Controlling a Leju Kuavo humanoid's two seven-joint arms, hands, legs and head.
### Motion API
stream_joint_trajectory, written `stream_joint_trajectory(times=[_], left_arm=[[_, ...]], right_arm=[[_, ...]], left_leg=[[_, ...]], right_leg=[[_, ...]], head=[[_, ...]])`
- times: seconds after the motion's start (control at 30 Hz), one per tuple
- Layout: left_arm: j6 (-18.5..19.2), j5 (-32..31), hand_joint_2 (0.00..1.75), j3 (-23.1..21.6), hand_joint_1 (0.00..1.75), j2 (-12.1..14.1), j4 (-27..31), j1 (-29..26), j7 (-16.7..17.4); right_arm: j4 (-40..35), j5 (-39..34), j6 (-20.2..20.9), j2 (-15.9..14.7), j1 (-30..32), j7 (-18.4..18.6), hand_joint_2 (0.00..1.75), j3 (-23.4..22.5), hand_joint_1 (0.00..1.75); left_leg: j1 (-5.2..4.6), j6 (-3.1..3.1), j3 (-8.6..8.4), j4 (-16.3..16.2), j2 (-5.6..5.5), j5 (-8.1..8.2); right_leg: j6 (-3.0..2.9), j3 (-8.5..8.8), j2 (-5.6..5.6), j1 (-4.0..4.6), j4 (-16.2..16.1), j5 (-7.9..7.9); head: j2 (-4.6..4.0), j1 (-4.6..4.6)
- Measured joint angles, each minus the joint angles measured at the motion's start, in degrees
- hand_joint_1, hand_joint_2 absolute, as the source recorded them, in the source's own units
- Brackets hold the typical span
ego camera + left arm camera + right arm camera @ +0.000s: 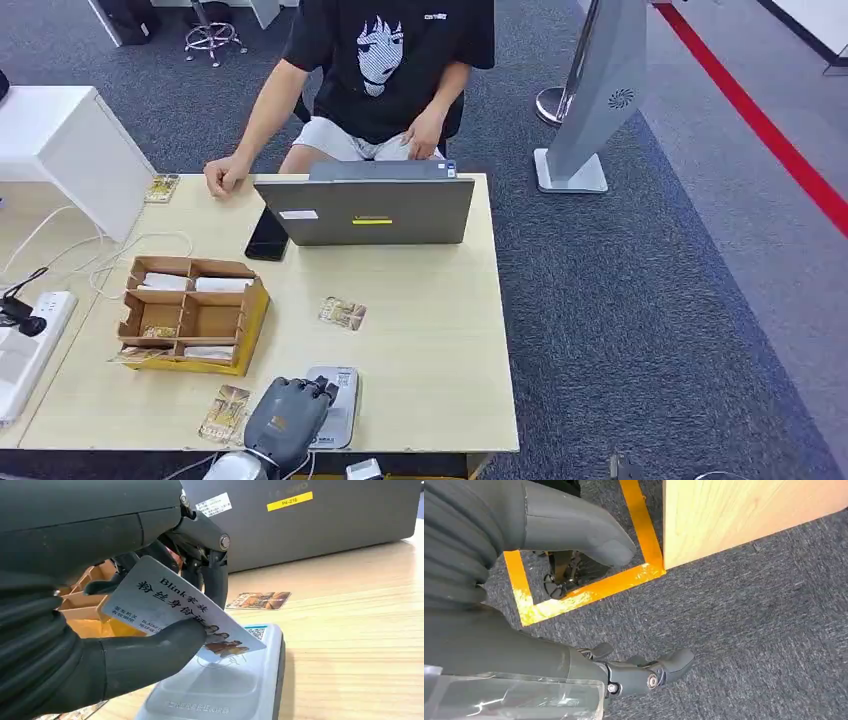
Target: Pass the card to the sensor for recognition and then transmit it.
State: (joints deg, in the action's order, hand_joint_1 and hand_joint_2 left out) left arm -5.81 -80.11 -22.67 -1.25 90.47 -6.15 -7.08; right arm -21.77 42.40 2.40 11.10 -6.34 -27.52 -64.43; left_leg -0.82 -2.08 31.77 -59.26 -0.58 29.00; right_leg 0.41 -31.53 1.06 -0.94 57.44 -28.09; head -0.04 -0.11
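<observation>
Desk's near edge: left hand (150, 630) pinches card (170, 605) above sensor (235, 690).

Left hand (150, 605): dark grey moulded shell, ribbed bellows-style cover behind it at the wrist, thick smooth grey thumb (150, 652), darker slim fingers (210, 555) with a silver pivot screw at the knuckle. Orange marking on the back of the hand in the head view. Right hand (589, 610): same grey ribbed cover, blunt grey thumb (579, 527), dark fingers (649, 672) with a small silver screw. Clear plastic guard next to the right wrist.
</observation>
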Motion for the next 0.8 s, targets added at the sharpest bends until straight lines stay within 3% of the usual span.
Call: stream_joint_trajectory(times=[0.47,0.8], left_arm=[[-1.51,-1.01,1.75,-0.02,1.75,1.44,1.42,1.24,0.81],[-1.27,-0.07,1.75,3.19,1.75,4.15,8.81,5.13,0.77]], right_arm=[[0.02,0.02,0.18,-0.02,0.01,0.0,1.75,-0.92,0.0],[0.04,0.18,0.68,0.0,0.0,0.07,1.75,-1.01,0.0]], left_leg=[[0.0,0.0,0.0,0.0,-0.01,0.0],[0.01,-0.01,0.01,0.0,-0.02,-0.03]], right_leg=[[0.0,0.0,-0.01,0.0,0.0,0.0],[0.0,0.01,-0.04,0.0,0.04,0.01]], head=[[0.0,-0.02],[0.0,0.0]])
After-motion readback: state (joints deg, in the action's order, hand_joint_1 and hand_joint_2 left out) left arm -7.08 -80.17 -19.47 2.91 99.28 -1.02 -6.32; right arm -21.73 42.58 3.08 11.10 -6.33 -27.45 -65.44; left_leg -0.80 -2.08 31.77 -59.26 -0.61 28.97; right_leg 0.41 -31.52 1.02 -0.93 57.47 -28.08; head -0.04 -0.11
